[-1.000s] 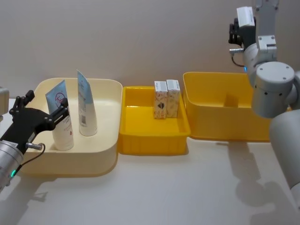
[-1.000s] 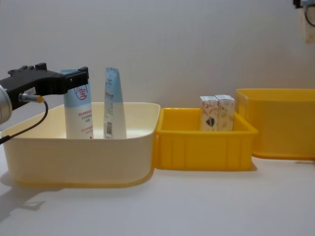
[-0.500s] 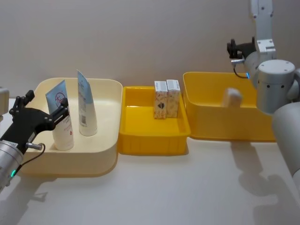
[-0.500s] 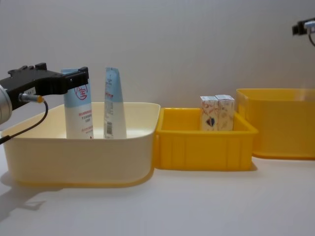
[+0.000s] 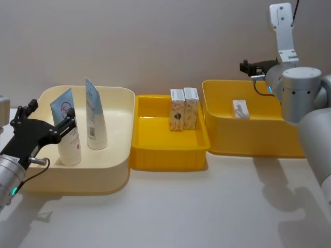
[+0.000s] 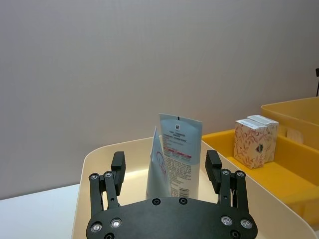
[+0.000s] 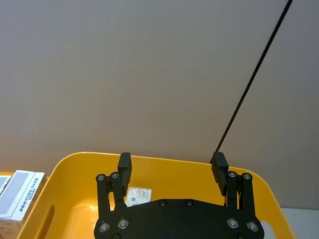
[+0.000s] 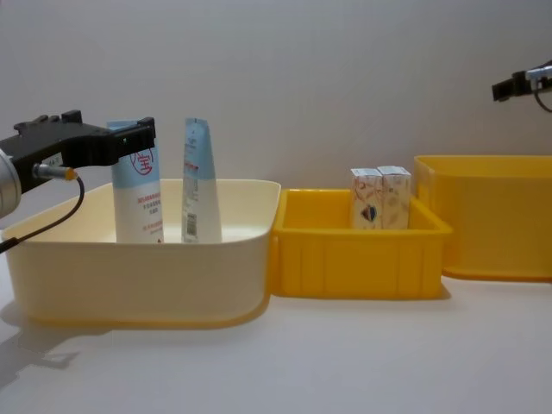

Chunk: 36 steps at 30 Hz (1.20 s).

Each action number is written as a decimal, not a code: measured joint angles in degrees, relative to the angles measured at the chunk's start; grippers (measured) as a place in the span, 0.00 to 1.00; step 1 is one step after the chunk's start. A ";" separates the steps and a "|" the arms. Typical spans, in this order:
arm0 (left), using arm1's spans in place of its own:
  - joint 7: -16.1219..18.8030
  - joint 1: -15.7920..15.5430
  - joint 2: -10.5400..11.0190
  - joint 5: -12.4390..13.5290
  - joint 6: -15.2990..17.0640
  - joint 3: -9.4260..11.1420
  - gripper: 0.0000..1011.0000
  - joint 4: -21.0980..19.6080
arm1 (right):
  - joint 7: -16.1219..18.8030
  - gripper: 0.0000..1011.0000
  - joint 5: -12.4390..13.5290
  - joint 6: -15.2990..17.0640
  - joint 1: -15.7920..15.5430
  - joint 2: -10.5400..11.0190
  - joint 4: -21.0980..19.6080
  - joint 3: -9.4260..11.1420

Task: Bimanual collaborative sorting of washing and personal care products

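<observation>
Plain grey wall is backing a white worktop (image 5: 207, 206) that is carrying three bins in a row. On the robot's left, a cream bin (image 5: 77, 181) is holding two squeeze tubes. The wide tube (image 5: 69, 139) and the slim tube (image 5: 95, 124) are standing just beside each other on their caps. Their long axes are running vertically and their crimped ends are pointing up.

The left end effector (image 5: 50, 114) is hovering at the wide tube's upper part, reaching in over the bin's left rim. Its fingers (image 6: 118, 163) are spread wide open and are gripping nothing; in the left wrist view both tubes are showing between them.

In the middle, a shallow yellow tray (image 5: 165, 155) is holding two printed cartons (image 5: 183, 108). They are standing upright and touching side by side at its far end.

On the right, a deep yellow bin (image 5: 258, 137) is holding one more small carton (image 5: 239, 108) near its far wall, printed face showing. Its long axis is pointing roughly away from the robot; whether it is lying flat or leaning is unclear.

The right end effector (image 7: 172, 163) is hanging above this bin's far rim, open and empty, well apart from the carton.
</observation>
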 joint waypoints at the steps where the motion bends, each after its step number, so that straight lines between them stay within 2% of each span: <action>1: 0.00 0.00 0.00 0.00 0.00 0.00 0.99 0.00 | 0.07 0.99 0.02 0.08 0.08 -0.01 0.18 0.00; 19: -0.53 -0.24 0.37 0.04 0.63 -0.13 0.99 0.22 | 1.05 0.99 0.18 1.03 1.16 -0.11 2.47 0.10; 28: -3.50 -1.88 1.79 0.16 3.03 0.19 0.99 2.38 | 1.21 0.99 0.21 1.20 1.31 -0.15 2.85 0.09; 36: -7.49 -5.01 2.27 0.13 3.53 1.04 0.99 7.46 | 1.26 0.99 0.22 1.26 1.39 -0.15 3.03 0.09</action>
